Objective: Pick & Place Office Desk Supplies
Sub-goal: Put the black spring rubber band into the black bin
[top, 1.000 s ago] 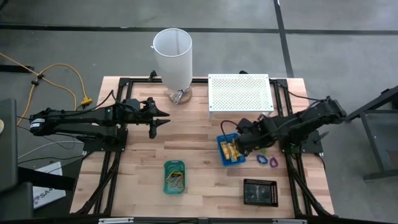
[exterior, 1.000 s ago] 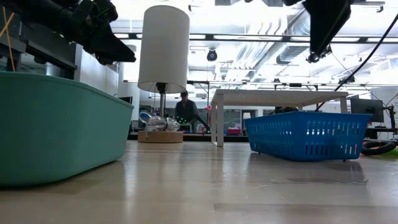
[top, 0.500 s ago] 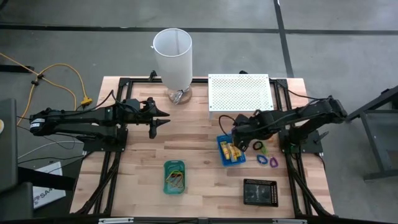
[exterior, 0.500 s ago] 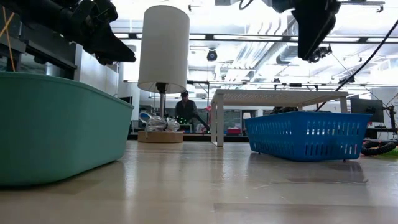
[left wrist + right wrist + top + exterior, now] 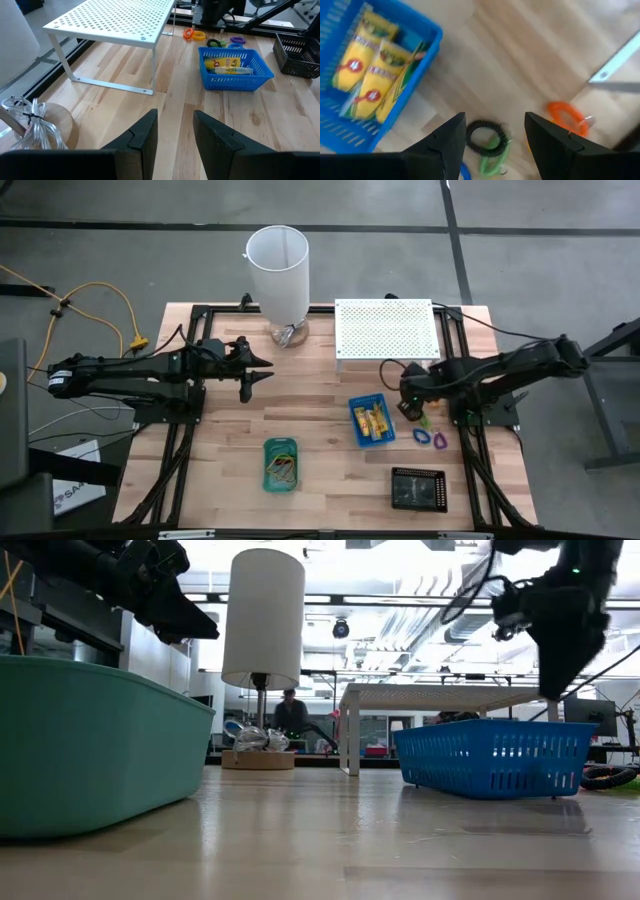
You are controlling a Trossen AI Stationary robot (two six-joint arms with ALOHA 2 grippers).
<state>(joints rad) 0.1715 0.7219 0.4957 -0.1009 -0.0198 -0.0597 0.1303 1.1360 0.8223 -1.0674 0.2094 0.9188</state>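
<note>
3 yellow oblong packets (image 5: 367, 75) in blue mesh tray (image 5: 427, 47); right claw (image 5: 495, 132) spread over black coil loop (image 5: 482, 137).

A robotics lab or workshop: a wooden bench (image 5: 320, 430) on a black frame stands on bare concrete, a yellow cable (image 5: 110, 305) trails past its left edge, exposed ducts and strip lights (image 5: 400, 600) run overhead, and a person (image 5: 291, 712) sits at far desks.

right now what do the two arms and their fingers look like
Both arms are dark, slim and jointed, with black cables running along them. The left gripper ends in two pointed black fingers, blocky and angular up close. The right gripper has matching dark angular fingers.
</note>
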